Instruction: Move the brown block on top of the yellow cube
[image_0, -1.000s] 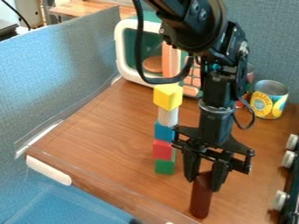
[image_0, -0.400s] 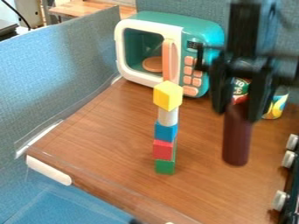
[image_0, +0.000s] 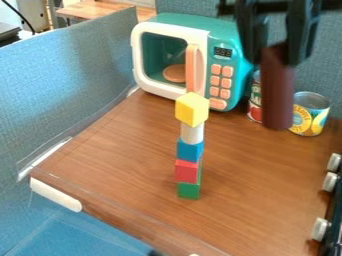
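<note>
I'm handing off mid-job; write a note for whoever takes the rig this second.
Gripper: closed on the brown block, held upright in the air, to the tower's right in the picture.
Yellow cube: tops the tower, above white, blue, red and green blocks.
Done: brown block gripped.
Left: bring it over the yellow cube, lower, release.

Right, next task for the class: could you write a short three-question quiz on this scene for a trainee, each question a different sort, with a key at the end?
1. True or false: the gripper is holding the brown block off the work surface.
2. Fill in the missing colour: the yellow cube sits on a ____ cylinder.
3. Which colour is the lowest block of the stack?
a) red
b) green
c) blue

Key: 1 true; 2 white; 3 b
</note>
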